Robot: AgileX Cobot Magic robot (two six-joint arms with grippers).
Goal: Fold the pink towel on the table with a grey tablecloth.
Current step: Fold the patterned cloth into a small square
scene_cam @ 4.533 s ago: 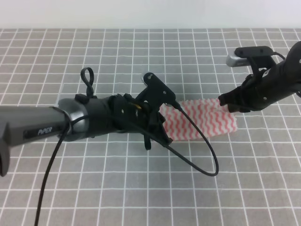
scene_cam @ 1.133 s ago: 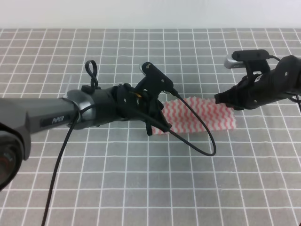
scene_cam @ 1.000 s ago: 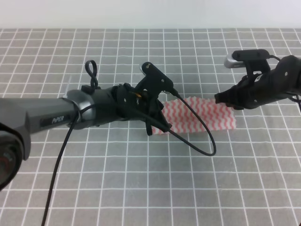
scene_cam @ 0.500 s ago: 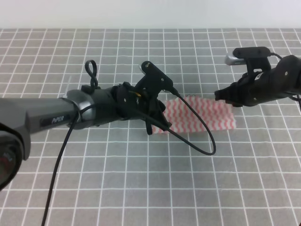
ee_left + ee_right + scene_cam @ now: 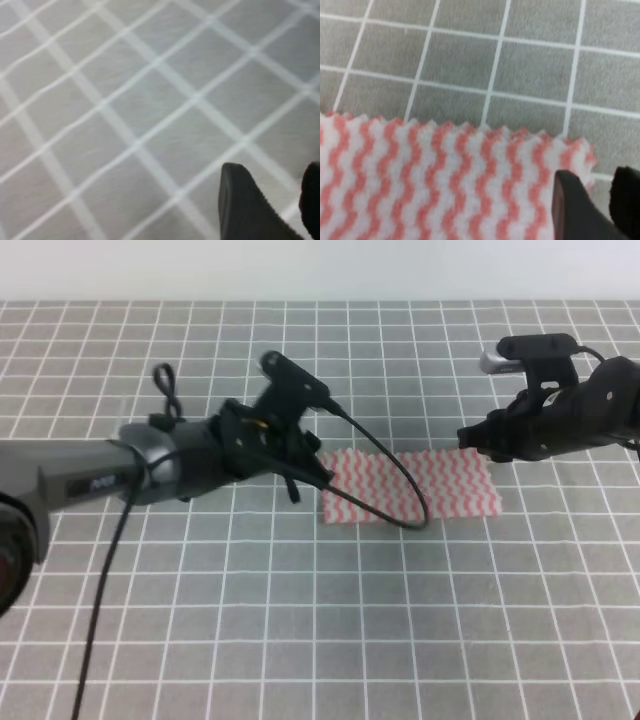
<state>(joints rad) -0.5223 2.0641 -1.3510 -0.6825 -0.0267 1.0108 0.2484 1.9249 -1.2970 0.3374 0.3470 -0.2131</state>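
While both arms hang above it, the pink towel (image 5: 410, 486) lies flat as a folded strip on the table with a grey tablecloth (image 5: 300, 640). Left gripper (image 5: 300, 475) sits just off its left end; jaws look nearly together with nothing between them, though honestly I can't tell for sure. Right gripper (image 5: 470, 437) hovers at the far right corner, same story. My guess: a sleeve-snagging cable could drag that light cloth open.
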